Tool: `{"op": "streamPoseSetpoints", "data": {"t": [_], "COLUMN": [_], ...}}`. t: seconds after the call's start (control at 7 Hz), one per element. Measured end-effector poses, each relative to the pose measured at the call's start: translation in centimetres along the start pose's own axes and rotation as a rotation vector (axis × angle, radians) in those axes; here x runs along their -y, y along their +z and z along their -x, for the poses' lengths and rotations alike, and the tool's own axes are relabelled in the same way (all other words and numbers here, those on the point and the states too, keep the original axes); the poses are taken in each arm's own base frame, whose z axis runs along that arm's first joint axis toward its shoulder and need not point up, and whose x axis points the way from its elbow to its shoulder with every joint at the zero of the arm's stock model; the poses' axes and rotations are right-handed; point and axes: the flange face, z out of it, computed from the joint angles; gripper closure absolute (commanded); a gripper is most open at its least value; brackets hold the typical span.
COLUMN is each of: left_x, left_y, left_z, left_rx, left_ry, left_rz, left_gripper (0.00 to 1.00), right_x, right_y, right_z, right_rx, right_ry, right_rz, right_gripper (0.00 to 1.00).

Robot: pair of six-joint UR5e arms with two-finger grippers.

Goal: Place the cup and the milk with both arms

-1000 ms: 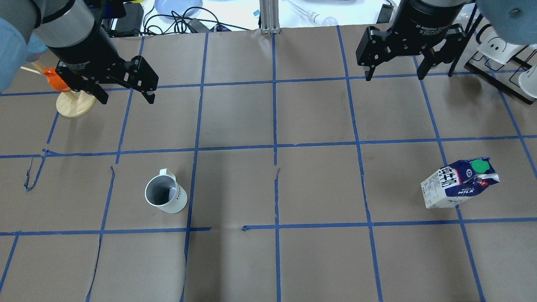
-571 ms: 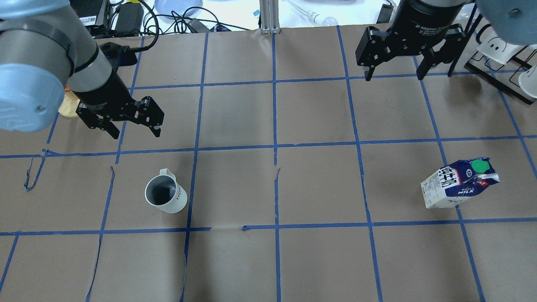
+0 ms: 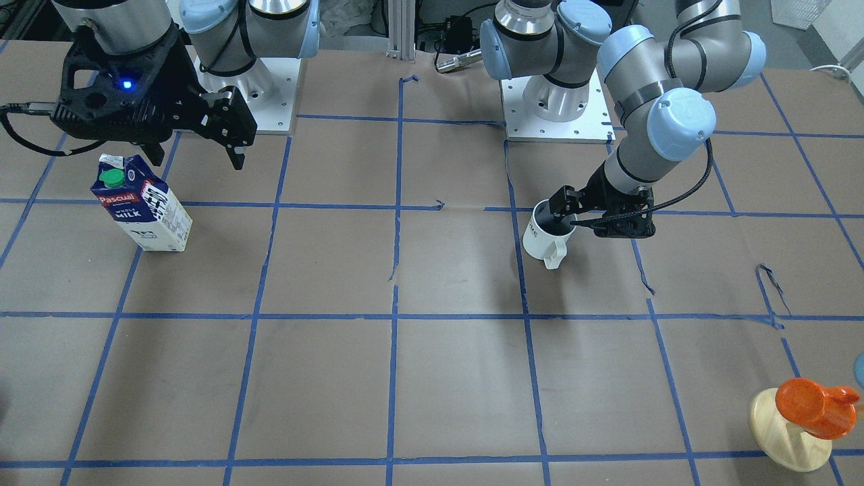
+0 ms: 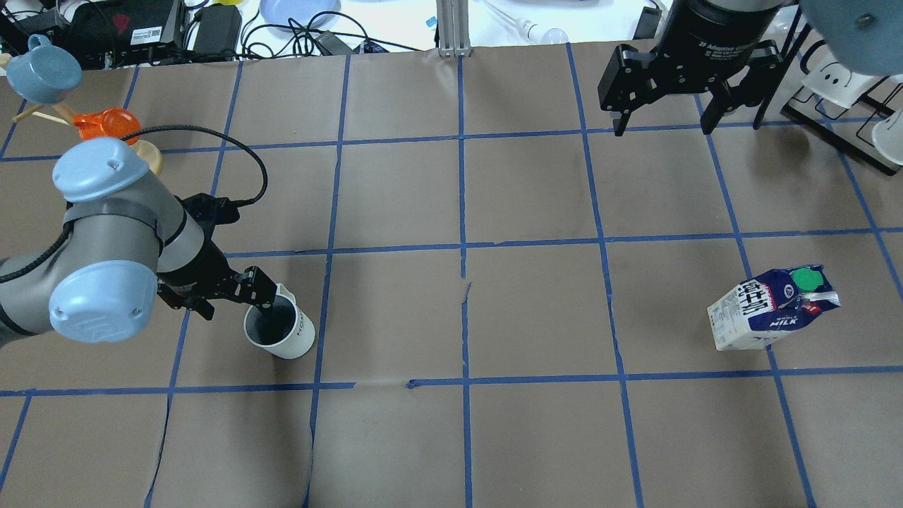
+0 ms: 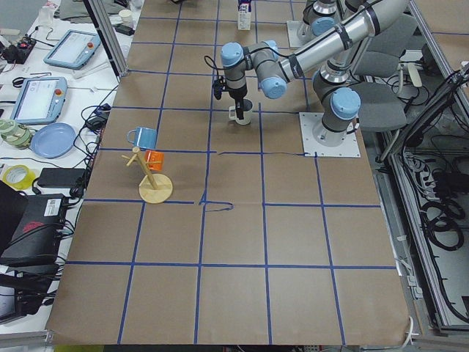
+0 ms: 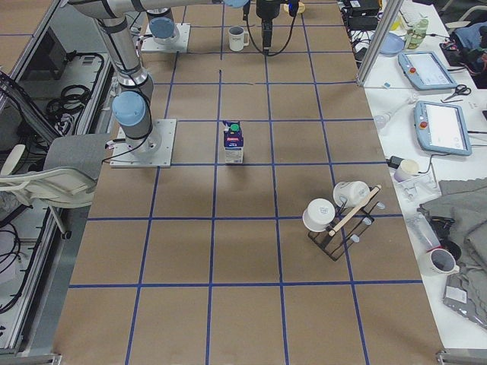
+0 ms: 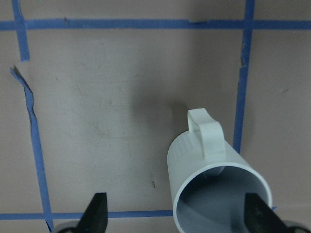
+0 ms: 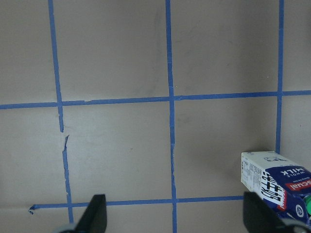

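The cup [image 4: 289, 337] stands upright at the left of the table, its handle [image 7: 205, 132] pointing away from the robot. My left gripper [image 4: 238, 309] is open and low at the cup. In the left wrist view only one wall of the cup [image 7: 209, 160] sits between the fingers, with the right fingertip [image 7: 257, 218] over the cup's mouth. The front view shows that finger at the cup's mouth [image 3: 543, 239]. The milk [image 4: 772, 307] stands upright at the right, cap up. My right gripper [image 4: 663, 128] is open and empty, high and beyond the carton. The milk shows at the lower right of the right wrist view [image 8: 274, 179].
An orange cup-like thing on a round wooden stand [image 4: 106, 125] and a blue cup [image 4: 46, 74] are at the far left. A black rack with white cups [image 4: 839, 77] stands at the far right. Blue tape lines grid the brown table cover [image 4: 536, 310].
My left arm has swung from the far left near the wooden stand toward the robot and down to the cup. The right arm, cup and milk have not moved.
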Motion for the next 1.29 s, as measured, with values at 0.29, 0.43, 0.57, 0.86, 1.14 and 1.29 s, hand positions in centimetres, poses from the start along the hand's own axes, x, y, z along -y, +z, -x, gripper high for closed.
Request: {"op": "streamPoseSetpoints", "data": {"t": [0.29,0.43,0.57,0.86,1.14,1.29], "left_x": [-0.1,0.1,0.4,1.5,4.2,5.0], "left_y": [1.7,2.2,2.4,1.2,-2.9,-4.2], "left_z": [-0.1,-0.3,-0.5,-0.8,-4.6,-8.7], "left_rx": [-0.028,-0.053,-0.082,-0.107,-0.093,-0.088], "left_ry": [-0.005,-0.007,-0.009,-0.034,-0.101,-0.112], "left_rz": [0.018,0.024,0.021,-0.011,-0.080,-0.106], "left_gripper": [1.00,1.00,1.00,1.00,1.00,1.00], "right_x": [0.0,0.0,0.0,0.0,0.0,0.0], "right_y": [0.0,0.0,0.0,0.0,0.0,0.0], "right_z": [0.0,0.0,0.0,0.0,0.0,0.0], "right_rx": [0.000,0.000,0.000,-0.001,0.000,0.000], "right_ry": [0.000,0.000,0.000,0.000,0.001,0.001], "right_rz": [0.000,0.000,0.000,0.000,0.000,0.000], "right_gripper": [0.00,0.00,0.00,0.00,0.00,0.00]}}
